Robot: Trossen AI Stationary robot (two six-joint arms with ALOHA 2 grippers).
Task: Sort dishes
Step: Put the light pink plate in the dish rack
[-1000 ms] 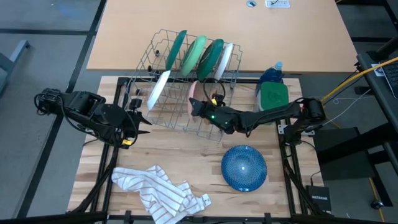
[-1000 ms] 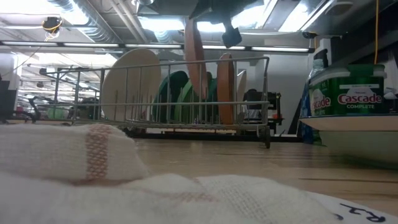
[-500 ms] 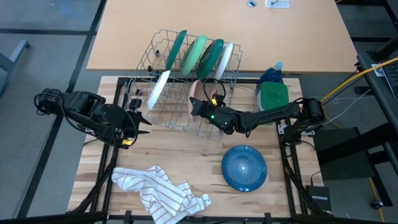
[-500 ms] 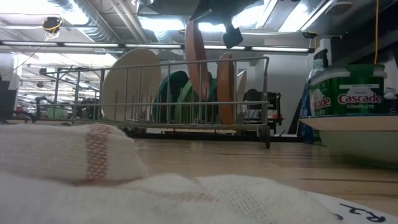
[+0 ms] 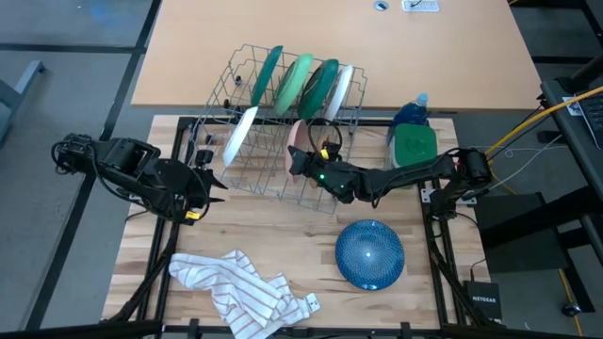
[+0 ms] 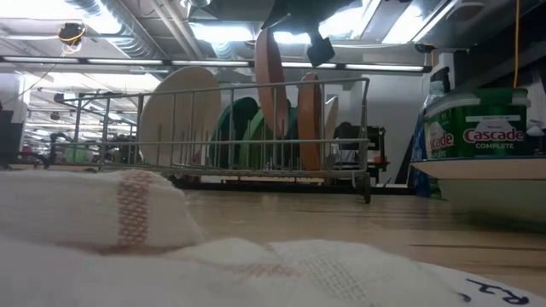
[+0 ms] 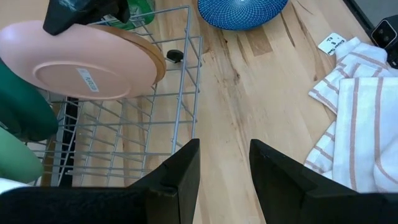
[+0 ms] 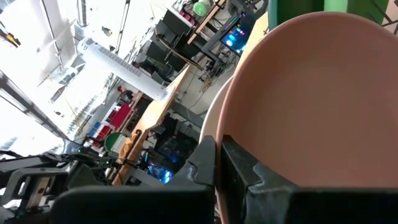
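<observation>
A wire dish rack (image 5: 283, 122) holds two dark green plates (image 5: 267, 75), a light green plate (image 5: 298, 81) and two white plates (image 5: 241, 137), all on edge. My right gripper (image 5: 298, 160) is shut on a pink plate (image 5: 300, 135) over the rack's near right part, beside a tan-brown plate (image 6: 309, 119) that stands in the rack. A blue bowl (image 5: 369, 252) lies right side up on the table, near right. My left gripper (image 5: 215, 185) is open and empty at the rack's near left corner. My right gripper pinches the pink plate's rim (image 8: 219, 127) between its two fingers, at the plate's upper edge. The arm reaches in from the table's right. The plate stands on edge, higher than the tan-brown plate beside it (image 6: 271, 85). Its lower part is inside the rack.
A white striped cloth (image 5: 243, 292) lies crumpled at the near left. A green-lidded container (image 5: 413, 146) and a blue bottle (image 5: 412, 111) stand right of the rack. Bare wood lies between the rack, the cloth and the bowl.
</observation>
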